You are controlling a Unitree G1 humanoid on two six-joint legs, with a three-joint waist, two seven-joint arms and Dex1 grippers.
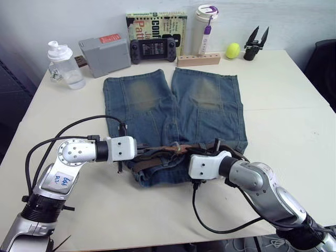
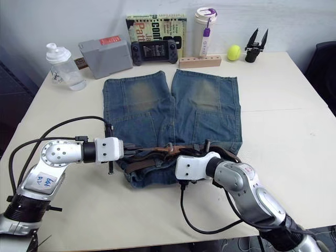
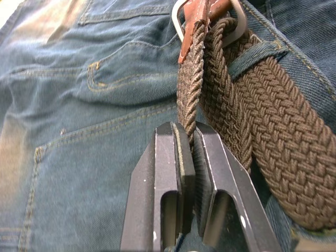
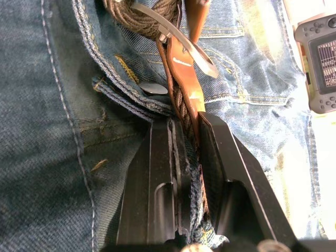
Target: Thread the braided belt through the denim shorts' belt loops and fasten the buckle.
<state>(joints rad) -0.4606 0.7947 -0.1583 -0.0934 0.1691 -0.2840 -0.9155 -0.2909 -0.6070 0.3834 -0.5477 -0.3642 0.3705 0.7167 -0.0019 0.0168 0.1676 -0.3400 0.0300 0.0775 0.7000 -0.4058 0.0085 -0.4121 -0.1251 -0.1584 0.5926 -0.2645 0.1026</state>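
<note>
- I see the denim shorts spread flat on the desk, legs pointing toward the far edge and waistband nearest the robot.
- The braided belt runs along that waistband, and in the left wrist view I can see it pass under one of the belt loops (just the one that I can make out).
- The buckle sits at the middle of the waistband, its silver frame around the brown leather end tab.
- My left gripper comes in from the left side of the shorts; its fingers are pressed together on a strand of the belt just short of the buckle.
- My right gripper comes in from the right side of the shorts; its fingers are pinched on the belt and the leather tab, close to the shorts' metal button.
- Beyond the shorts' legs stand a grey box, a game controller, a wooden block and a yellow ball.
</note>
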